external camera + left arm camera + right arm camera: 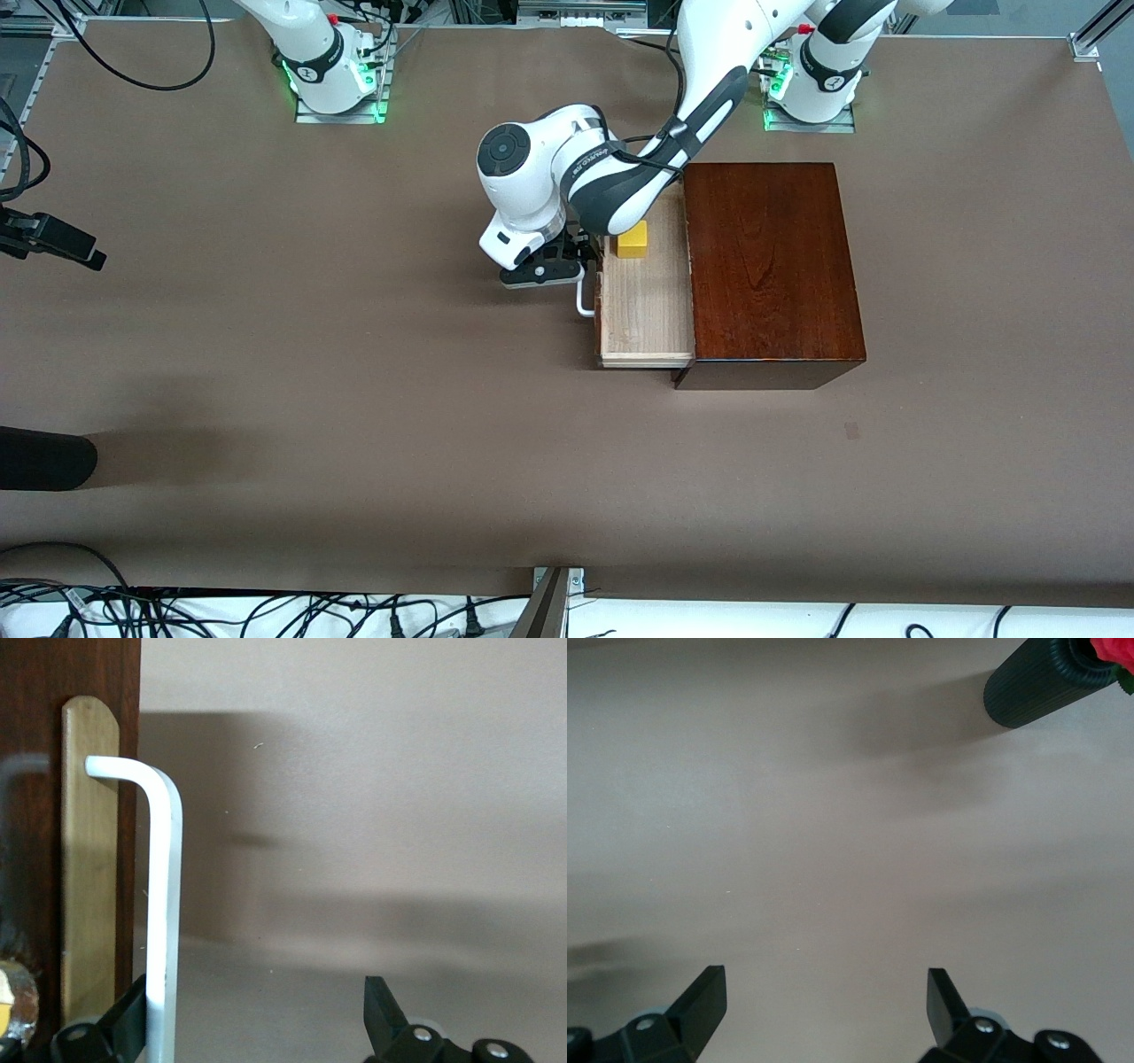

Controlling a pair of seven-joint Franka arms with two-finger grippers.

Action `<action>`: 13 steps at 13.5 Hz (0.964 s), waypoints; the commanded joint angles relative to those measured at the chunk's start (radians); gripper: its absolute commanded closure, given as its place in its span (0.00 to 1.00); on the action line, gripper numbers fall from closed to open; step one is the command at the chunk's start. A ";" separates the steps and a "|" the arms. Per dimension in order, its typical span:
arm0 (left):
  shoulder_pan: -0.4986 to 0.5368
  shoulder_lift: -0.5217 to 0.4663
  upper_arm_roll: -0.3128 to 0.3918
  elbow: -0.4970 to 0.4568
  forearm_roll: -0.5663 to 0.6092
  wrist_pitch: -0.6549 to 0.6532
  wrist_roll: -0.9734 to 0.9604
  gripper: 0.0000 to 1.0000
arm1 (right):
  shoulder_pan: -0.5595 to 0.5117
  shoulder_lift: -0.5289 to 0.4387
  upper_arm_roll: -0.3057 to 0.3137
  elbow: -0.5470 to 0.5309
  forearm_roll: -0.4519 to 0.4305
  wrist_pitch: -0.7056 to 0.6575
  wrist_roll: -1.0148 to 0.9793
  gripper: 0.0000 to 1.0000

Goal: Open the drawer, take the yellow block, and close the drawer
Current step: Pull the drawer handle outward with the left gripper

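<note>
The drawer (647,310) stands pulled out of the dark mahogany box (771,266) toward the right arm's end of the table. The yellow block (632,239) lies in the tray, at the end farther from the front camera. My left gripper (567,266) is open at the white loop handle (583,297). In the left wrist view the handle (164,904) runs along one finger (128,1014), with the other finger well apart, and the dark drawer front (35,726) is beside it. My right gripper (824,988) is open and empty over bare table, at the edge of the front view; that arm waits.
A black rounded object (44,459) lies at the right arm's end of the table, near the front camera. My black right gripper juts in at that same end. The right wrist view shows a black ribbed cylinder (1036,682) with something red on it.
</note>
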 commanded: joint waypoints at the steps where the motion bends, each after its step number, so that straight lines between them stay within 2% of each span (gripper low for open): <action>1: -0.038 0.052 -0.012 0.088 -0.052 0.062 -0.017 0.00 | -0.007 -0.002 0.002 0.013 0.004 -0.012 -0.003 0.00; 8: -0.028 0.037 -0.006 0.077 -0.035 0.033 -0.008 0.00 | -0.007 -0.002 -0.010 0.013 0.002 -0.014 -0.007 0.00; 13: -0.034 0.017 -0.005 0.086 -0.035 -0.152 -0.006 0.00 | -0.007 -0.004 -0.024 0.013 0.004 -0.015 -0.010 0.00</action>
